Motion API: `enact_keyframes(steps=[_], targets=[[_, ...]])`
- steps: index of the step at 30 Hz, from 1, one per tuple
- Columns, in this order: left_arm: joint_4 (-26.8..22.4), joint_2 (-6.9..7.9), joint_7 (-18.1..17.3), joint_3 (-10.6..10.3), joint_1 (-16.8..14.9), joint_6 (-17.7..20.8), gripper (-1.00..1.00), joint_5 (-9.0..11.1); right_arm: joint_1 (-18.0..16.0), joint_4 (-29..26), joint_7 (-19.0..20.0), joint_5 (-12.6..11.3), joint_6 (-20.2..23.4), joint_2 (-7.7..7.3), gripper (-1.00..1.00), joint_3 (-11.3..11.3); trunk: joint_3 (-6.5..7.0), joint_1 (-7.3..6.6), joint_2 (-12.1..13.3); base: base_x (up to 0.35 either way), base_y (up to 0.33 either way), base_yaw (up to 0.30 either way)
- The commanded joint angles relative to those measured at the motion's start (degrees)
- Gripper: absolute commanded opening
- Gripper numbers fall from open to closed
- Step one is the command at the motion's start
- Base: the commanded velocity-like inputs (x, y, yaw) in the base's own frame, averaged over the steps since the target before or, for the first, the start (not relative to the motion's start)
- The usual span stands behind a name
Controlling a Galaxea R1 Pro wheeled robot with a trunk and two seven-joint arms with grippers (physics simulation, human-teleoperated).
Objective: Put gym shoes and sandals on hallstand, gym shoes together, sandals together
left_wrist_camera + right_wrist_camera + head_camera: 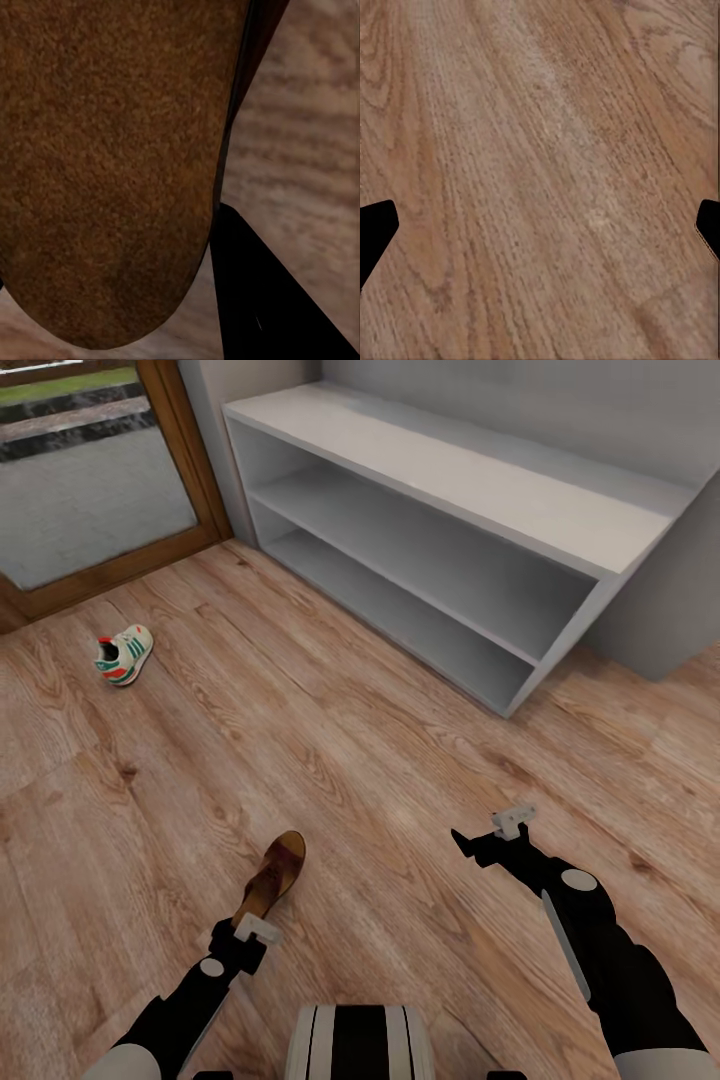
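currently on the sandal step: left gripper [252, 932] sits at the heel end of one sandal [275, 875], which lies near the robot on the corridor floor [380, 760]. left wrist view has the brown footbed [112, 165] very close, with one dark finger [262, 300] beside its edge and floor past it. looks like the gripper is around or clamped on the heel, but i can't tell if it's closed or whether the sandal is off the floor yet, the view's too tight

right gripper [490, 835] is spread open and holding nothing, hovering over bare planks; its two fingertips [375, 229] sit wide apart at the edges of the right wrist view

one gym shoe [125, 654] lies well apart, over by the glass door [90, 490]. hallstand [450, 470] is ahead and to the right; its top and both open shelves look bare from here, so nothing placed as far as i can see

next move, my read: confirm a firm hold on the sandal, lift clear of the floor, then turn or roll toward the hallstand and set it on a shelf with room beside it for its pair. risk is a heel-end hold letting the toe droop and catch the shelf edge
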Motion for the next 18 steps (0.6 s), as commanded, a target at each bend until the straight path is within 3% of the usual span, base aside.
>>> enact_keyframes(steps=[1, 13, 14, 18], targets=[[-0.15, 0.12, -0.18, -0.13, 0.01, 0.4, -1.0, -0.76, -0.02, -0.07, 0.48, 0.61, 0.16, 0.02, 1.0, -0.1, 0.19, -0.03, 0.0, 0.0, 0.0, 0.0], [0.59, 0.47, 0.06, 0.18, 0.41, 0.51, -1.0, -0.23, 0.02, -0.73, 0.48, 0.52, 0.16, -0.07, 1.0, -0.02, 2.87, -0.34, 0.16, 0.0, 0.0, 0.0], [0.78, 0.5, 0.02, 0.2, 0.65, 0.42, -1.0, 1.29, 0.02, -1.35, 0.48, 0.52, 0.2, -0.06, 1.0, 0.03, 3.15, -0.37, 0.18, 0.0, 0.0, 0.0], [0.88, 0.6, 0.0, 0.24, 0.77, 0.1, -1.0, 2.62, 0.02, -1.47, 0.48, 0.57, 0.22, -0.06, 1.0, 0.05, 4.34, -0.47, 0.23, 0.0, 0.0, 0.0]])
